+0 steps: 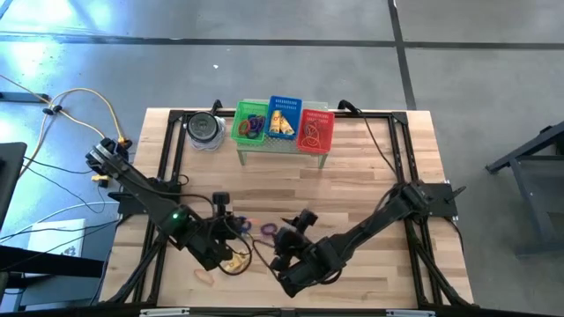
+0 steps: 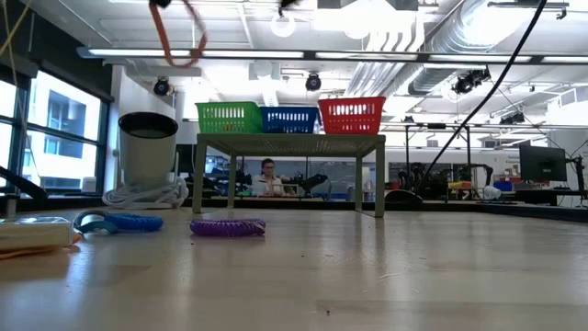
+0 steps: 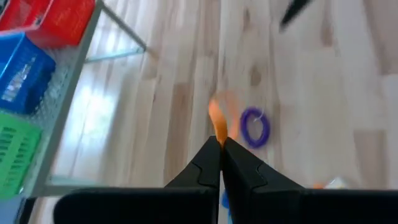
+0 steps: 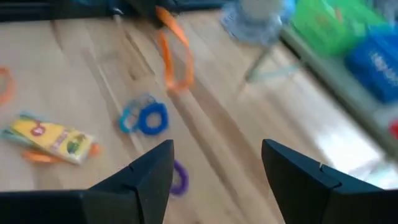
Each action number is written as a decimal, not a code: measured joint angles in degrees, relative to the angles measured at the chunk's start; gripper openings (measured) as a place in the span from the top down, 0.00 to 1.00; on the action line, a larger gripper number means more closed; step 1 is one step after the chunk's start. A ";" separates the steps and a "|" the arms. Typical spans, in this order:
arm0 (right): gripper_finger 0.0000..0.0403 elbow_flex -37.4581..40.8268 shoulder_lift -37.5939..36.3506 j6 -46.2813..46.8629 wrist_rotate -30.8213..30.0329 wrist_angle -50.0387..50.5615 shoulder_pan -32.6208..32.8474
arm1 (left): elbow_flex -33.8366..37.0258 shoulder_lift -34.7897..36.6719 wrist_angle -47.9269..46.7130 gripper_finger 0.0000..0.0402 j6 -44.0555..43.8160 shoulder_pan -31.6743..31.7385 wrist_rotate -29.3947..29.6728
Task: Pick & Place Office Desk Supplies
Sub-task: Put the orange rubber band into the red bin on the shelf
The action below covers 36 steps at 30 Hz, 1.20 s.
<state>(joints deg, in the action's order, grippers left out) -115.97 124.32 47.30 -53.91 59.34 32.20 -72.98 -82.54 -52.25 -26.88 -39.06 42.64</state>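
My left gripper (image 3: pixel 221 146) is shut on a thin orange band (image 3: pixel 217 121) and is raised over the near-middle of the table (image 1: pixel 222 211). The band shows high in the low view (image 2: pixel 179 37) and in the right wrist view (image 4: pixel 174 56). Below it a purple coil loop (image 3: pixel 255 126) (image 2: pixel 228 226) and a blue coil loop (image 4: pixel 146 118) (image 2: pixel 119 222) lie flat on the wood. A yellow oblong box (image 4: pixel 53 140) lies near them. My right gripper (image 4: pixel 217 155) is open, beside the left one (image 1: pixel 295 231), and holds nothing. My left gripper pinches the orange band between its two fingertips at one end of the loop (image 3: pixel 219 134). The fingers slant down toward the table. The band is lifted clear and hangs slack below the fingers as an open loop (image 2: pixel 184 51).
Green (image 1: pixel 250 123), blue (image 1: pixel 284 117) and red (image 1: pixel 317 129) mesh baskets stand in a row on a small raised stand (image 2: pixel 289 142) at the far middle. A round grey tin (image 1: pixel 204 129) sits to their left. More orange pieces (image 4: pixel 5 84) lie near the table's near edge.
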 joint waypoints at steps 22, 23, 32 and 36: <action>0.43 -0.21 0.83 -17.49 9.54 -20.40 -3.23 | -0.49 -0.02 12.30 1.00 9.49 -3.91 2.59; 0.44 -0.21 0.83 -17.97 10.73 -20.87 -3.37 | -0.49 -0.02 13.05 1.00 10.20 -4.26 2.53; 0.72 -0.21 0.83 -20.28 13.88 -21.94 -3.41 | -0.49 -0.02 15.04 1.00 11.64 -5.32 2.44; 0.94 -0.21 0.83 -21.79 15.56 -21.91 -3.27 | -0.49 -0.04 14.94 1.00 11.03 -5.76 2.42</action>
<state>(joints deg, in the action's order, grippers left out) -116.18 125.14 25.51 -38.35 37.43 28.93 -73.47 -82.59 -37.31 -15.86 -44.82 45.06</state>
